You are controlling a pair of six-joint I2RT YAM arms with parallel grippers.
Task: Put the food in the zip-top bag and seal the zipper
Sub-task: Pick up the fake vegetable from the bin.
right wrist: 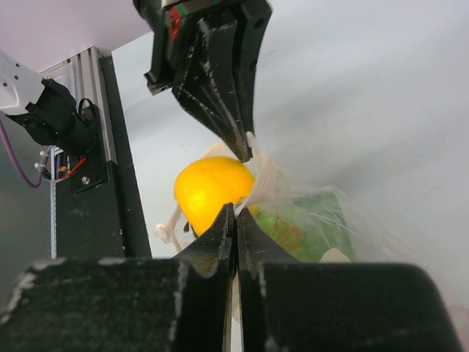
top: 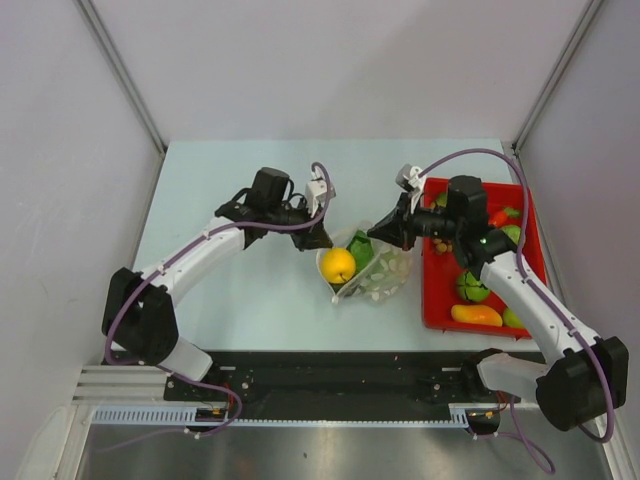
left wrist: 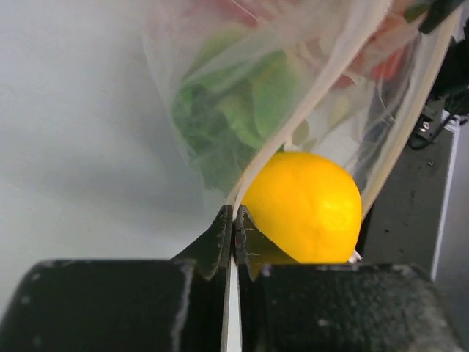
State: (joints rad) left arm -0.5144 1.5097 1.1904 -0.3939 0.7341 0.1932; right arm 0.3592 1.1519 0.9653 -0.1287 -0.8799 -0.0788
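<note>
The clear dotted zip-top plastic bag (top: pixel 380 278) sits mid-desk, its mouth edge lifted between the 2 hands. A round yellow-orange fruit (top: pixel 338 265) sits at the mouth, with leafy green lettuce (top: pixel 362 250) deeper in. The left hand (top: pixel 322 238) is clamped on the pale zipper strip (left wrist: pixel 272 143), and the right hand (top: pixel 380 232) pinches the opposite rim. A flat red tray (top: pixel 433 300) lies just beside on the right, while bare pale desk (top: pixel 240 290) spreads to the left.

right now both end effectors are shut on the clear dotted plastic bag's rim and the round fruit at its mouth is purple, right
No: the round fruit is yellow-orange, not purple, as the left wrist view shows. The left end effector and right end effector are shut on the rim of the clear dotted plastic bag.
</note>
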